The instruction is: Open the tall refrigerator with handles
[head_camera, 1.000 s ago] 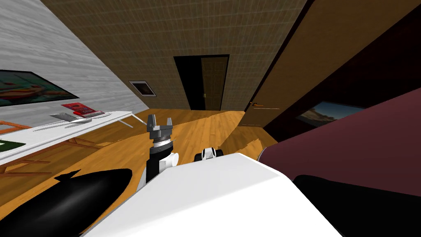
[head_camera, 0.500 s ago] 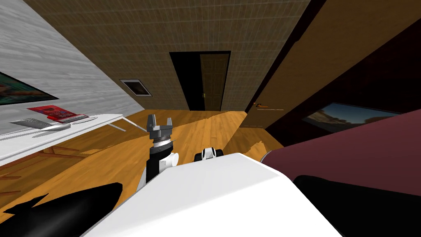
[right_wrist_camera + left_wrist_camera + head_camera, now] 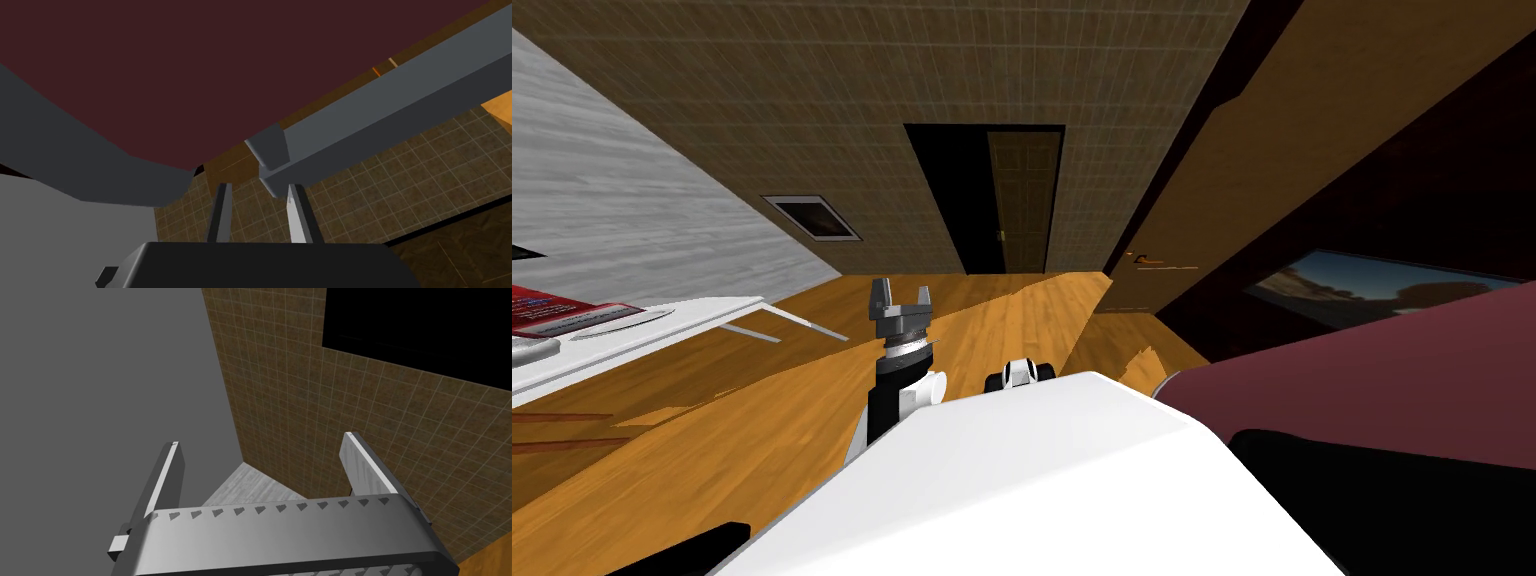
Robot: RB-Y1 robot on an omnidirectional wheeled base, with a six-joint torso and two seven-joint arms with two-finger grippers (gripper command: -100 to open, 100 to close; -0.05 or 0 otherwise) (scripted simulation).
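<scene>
While the robot faced a brown tiled wall (image 3: pixel 912 90) across the wooden floor (image 3: pixel 762 400), its left gripper (image 3: pixel 900 296) was raised ahead of the chest. Both of its fingers were spread wide and held nothing. Close on the robot's right rose the dark maroon refrigerator (image 3: pixel 1362 360). The right gripper (image 3: pixel 257 186) pointed along that maroon face, with the end of a grey handle bar (image 3: pixel 390 95) right before it. It was not clasping the bar. A white table (image 3: pixel 702 314) stood off to the left.
</scene>
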